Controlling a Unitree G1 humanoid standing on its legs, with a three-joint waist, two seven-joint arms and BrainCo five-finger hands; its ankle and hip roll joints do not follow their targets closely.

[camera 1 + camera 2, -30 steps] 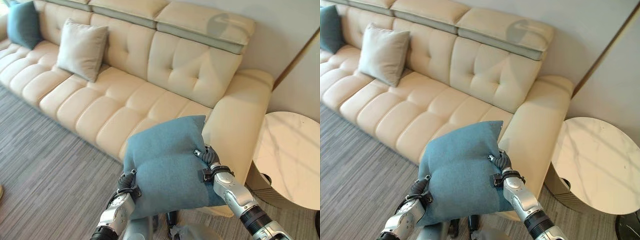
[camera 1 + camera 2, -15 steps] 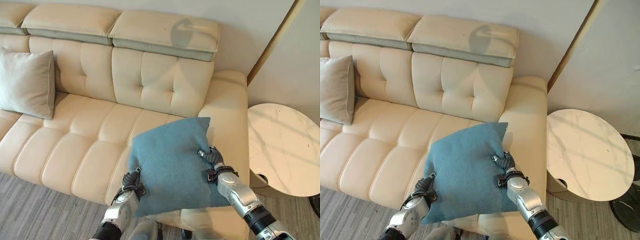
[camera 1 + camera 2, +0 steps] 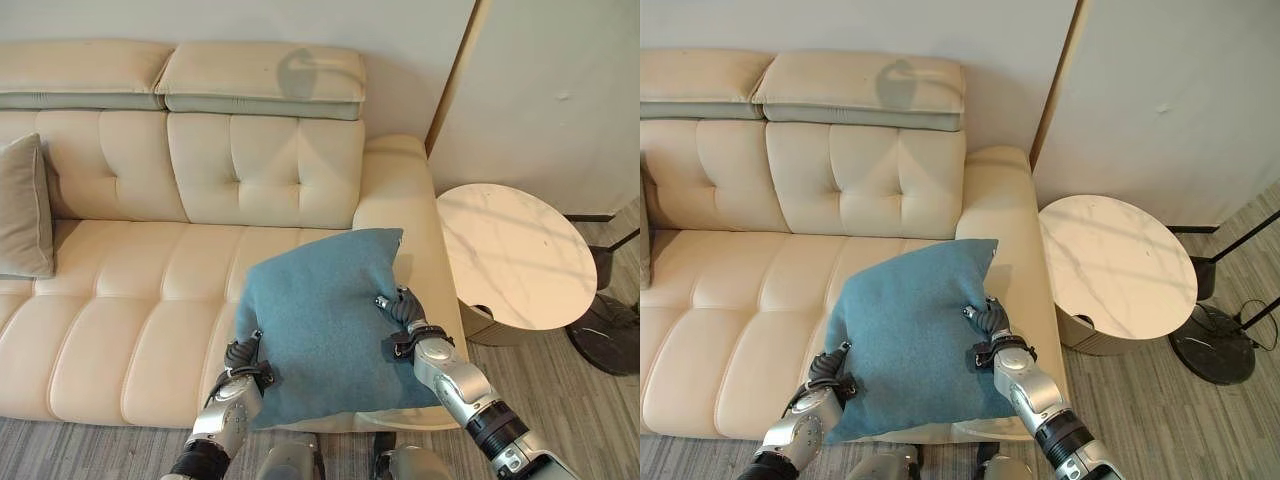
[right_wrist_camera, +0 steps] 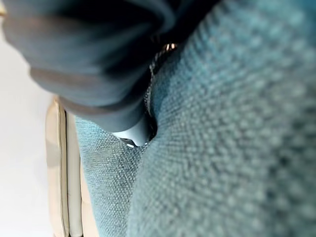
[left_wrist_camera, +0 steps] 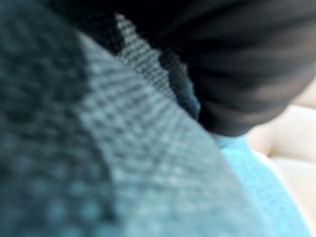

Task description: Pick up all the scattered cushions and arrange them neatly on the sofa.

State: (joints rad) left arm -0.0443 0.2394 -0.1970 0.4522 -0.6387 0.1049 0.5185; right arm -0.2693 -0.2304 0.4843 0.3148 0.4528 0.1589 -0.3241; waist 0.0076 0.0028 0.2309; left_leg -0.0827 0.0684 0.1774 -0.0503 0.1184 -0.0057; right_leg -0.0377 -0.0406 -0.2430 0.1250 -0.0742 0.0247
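Note:
I hold a teal cushion (image 3: 325, 320) up between both hands, above the front of the cream sofa's (image 3: 130, 300) right-end seat, close to its armrest (image 3: 400, 190). My left hand (image 3: 243, 362) grips the cushion's lower left edge, its thumb tip hooked over the fabric. On the right edge my right hand (image 3: 405, 318) pinches the cloth, which puckers there. Most of both hands' fingers are hidden behind the cushion. Woven teal cloth (image 4: 222, 148) presses against each wrist camera. A beige cushion (image 3: 25, 210) leans on the sofa back at the far left.
A round marble side table (image 3: 515, 255) stands right of the armrest. A dark floor-lamp base (image 3: 605, 335) sits on the striped grey floor (image 3: 560, 400) beyond it. A wall panel (image 3: 540, 90) rises behind the table.
The camera has swung right along the sofa, bringing more of the lamp base into view. The teal cushion stays held between both hands.

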